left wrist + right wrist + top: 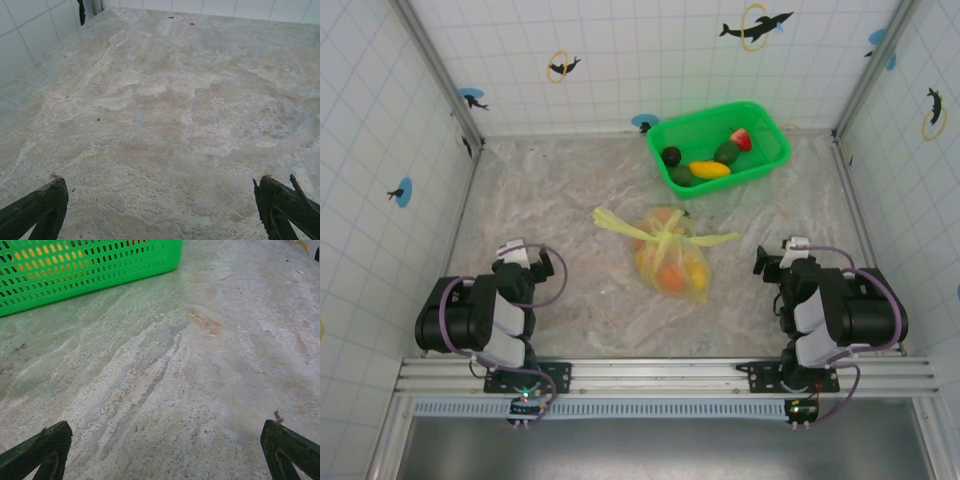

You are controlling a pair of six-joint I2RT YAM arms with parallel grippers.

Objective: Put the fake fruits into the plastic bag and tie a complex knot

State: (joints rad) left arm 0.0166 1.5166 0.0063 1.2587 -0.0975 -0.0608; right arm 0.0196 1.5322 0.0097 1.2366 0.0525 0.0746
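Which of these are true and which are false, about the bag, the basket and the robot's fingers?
1. The bag lies on the table between the two arms, tied with a knot. True.
2. The green basket is empty. False: fruits lie in it, a yellow one among them.
3. The left fingers hold the bag. False: they stand open over bare table, apart from it.
4. The right fingers are open. True.

Mottled beige table [540, 200], tied plastic bag [672, 265] at its centre, green basket [750, 175] behind it
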